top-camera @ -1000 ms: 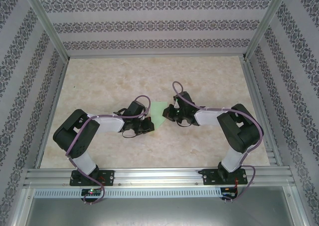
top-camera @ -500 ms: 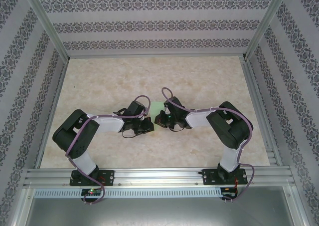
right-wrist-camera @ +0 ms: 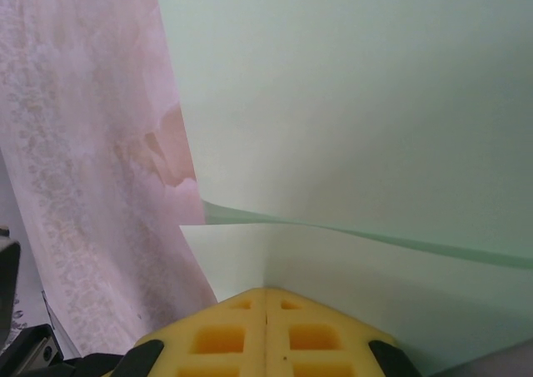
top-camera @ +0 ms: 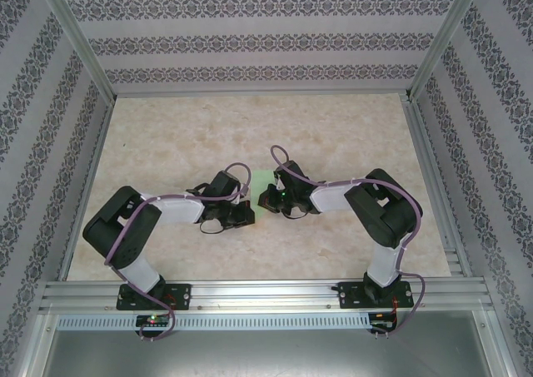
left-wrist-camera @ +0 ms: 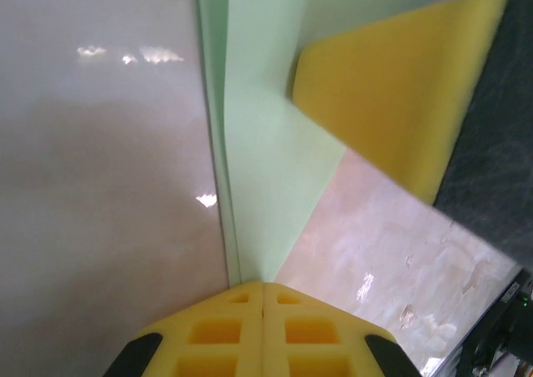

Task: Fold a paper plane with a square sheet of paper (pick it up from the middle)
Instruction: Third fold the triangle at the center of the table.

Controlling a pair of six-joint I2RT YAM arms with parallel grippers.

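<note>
1. The square sheet of paper (top-camera: 265,181): pale green and plain. It sits near the middle of the table (top-camera: 350,136), in the narrow gap between the two grippers. Most of it is covered from above by the gripper bodies.
2. Left wrist view: the sheet (left-wrist-camera: 266,169) is a folded wedge with a doubled layer along its left edge. It narrows to a tip that runs into the seam of the left gripper (left-wrist-camera: 263,290).
3. Right wrist view: the sheet (right-wrist-camera: 350,102) shows two layers. The upper one bows over a lower flap, and the flap meets the tip of the right gripper (right-wrist-camera: 266,292). I cannot tell whether the sheet lies on the table or is lifted off it.
4. Left gripper (top-camera: 251,214): yellow pads pressed together with the wedge tip pinched between them.
5. Right gripper (top-camera: 263,200): pads together and clamped on the lower flap. One of its yellow fingers (left-wrist-camera: 391,86) shows in the left wrist view, lying against the far part of the sheet.
6. The two grippers face each other, tips just beside one another across the sheet.
7. The table is glossy with beige marbling.
8. Patterned wallpaper (top-camera: 250,40) lines the back and side walls.
9. A ribbed aluminium rail (top-camera: 266,295) carries both arm bases at the near edge.
10. Purple cables (top-camera: 287,165) loop over both arms.
</note>
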